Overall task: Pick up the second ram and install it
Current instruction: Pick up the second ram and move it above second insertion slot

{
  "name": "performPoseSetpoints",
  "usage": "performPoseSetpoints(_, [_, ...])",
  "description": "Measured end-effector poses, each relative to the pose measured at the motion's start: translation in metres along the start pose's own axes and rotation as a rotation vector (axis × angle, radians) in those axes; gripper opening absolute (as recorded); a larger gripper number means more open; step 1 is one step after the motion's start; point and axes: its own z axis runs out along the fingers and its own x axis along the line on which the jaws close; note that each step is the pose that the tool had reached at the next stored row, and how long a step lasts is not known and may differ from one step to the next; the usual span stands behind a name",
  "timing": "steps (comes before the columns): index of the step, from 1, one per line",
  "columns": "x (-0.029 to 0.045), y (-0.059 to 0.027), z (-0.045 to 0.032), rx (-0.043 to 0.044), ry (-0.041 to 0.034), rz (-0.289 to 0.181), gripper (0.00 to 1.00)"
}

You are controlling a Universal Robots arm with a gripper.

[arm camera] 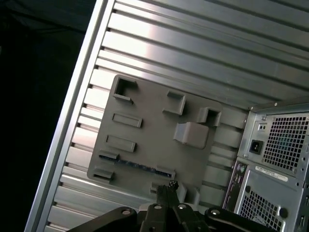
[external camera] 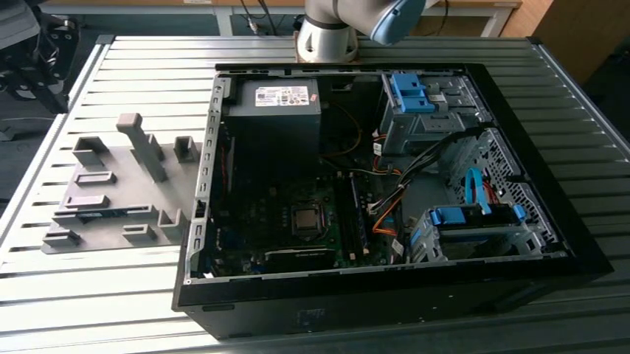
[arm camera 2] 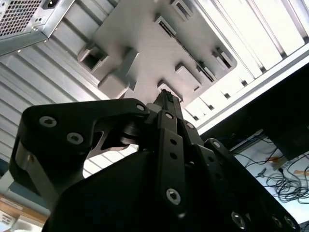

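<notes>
We saw the second ram [arm camera: 135, 164], a thin blue-green stick, seated in a long slot near one edge of the matte grey plastic tray [arm camera: 145, 104]. The tray lay on the ribbed metal table [arm camera: 193, 43] beside the open computer case [external camera: 394, 295]. The black claw [arm camera: 171, 185] hung over the tray, clenched on nothing.

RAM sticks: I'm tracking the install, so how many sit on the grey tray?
1. The second ram sits in the long slot along one edge of the grey tray. A small part of the tray is hidden behind the claw.
</notes>
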Motion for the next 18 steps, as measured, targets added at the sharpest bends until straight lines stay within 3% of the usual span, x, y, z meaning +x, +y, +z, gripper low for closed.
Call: performPoseSetpoints(18, [0.0046, 0.0007, 0.0003, -0.0055, 0.0100, -0.225, 0.11])
